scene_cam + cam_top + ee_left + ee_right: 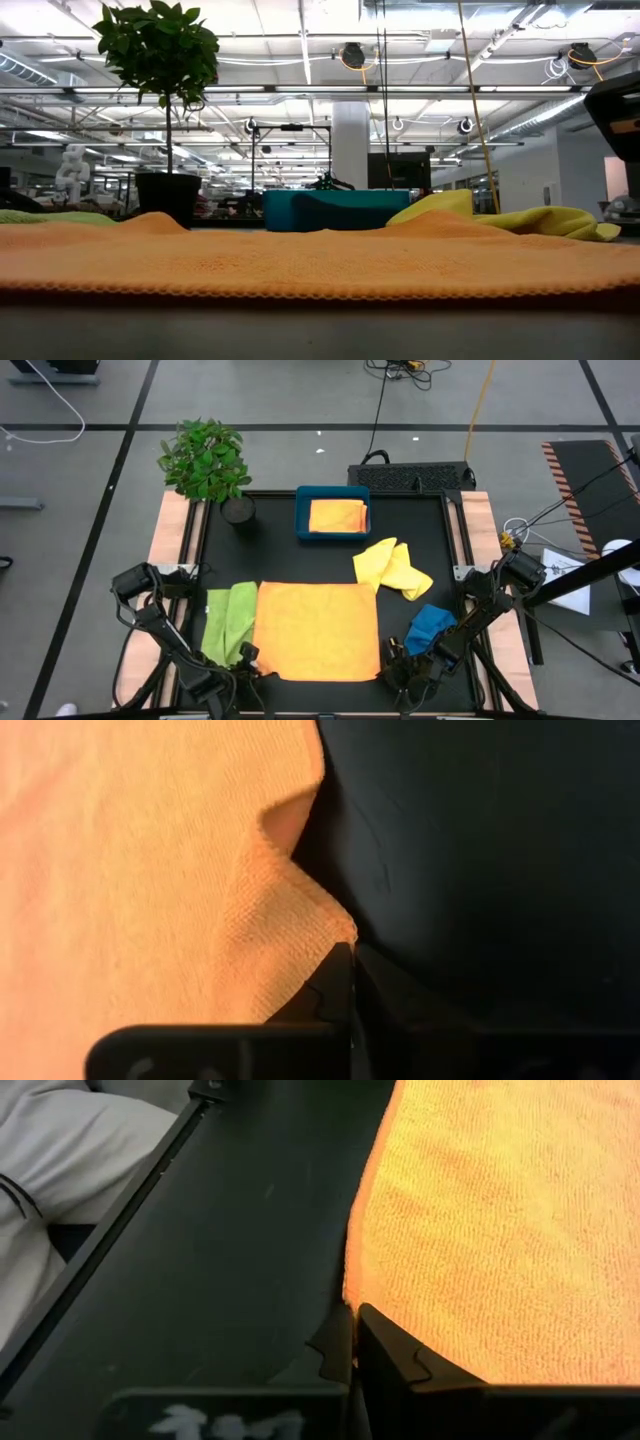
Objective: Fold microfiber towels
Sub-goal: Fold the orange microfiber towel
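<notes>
**Both near corners pinched**

While the golden yellow towel [318, 630] lies flat along the surface's [420, 530] near edge, you have a corner at each side. Your left fingers [348, 982] are pressed together on its near-left corner; your right fingers [354, 1342] are pinching the near-right one. From both grips the cloth runs toward the far edge, its long axis running left to right, so judge the fold that way.

1. Golden-yellow towel [318, 630], plain.
2. Lime green towel [228, 620].
3. Pale yellow towel [392, 568].
4. Blue towel [430, 628].
5. Orange towel [338, 516] in teal tray [332, 494].
6. Black table [275, 555].
7. Green plant [204, 459], dark pot [239, 510].
</notes>
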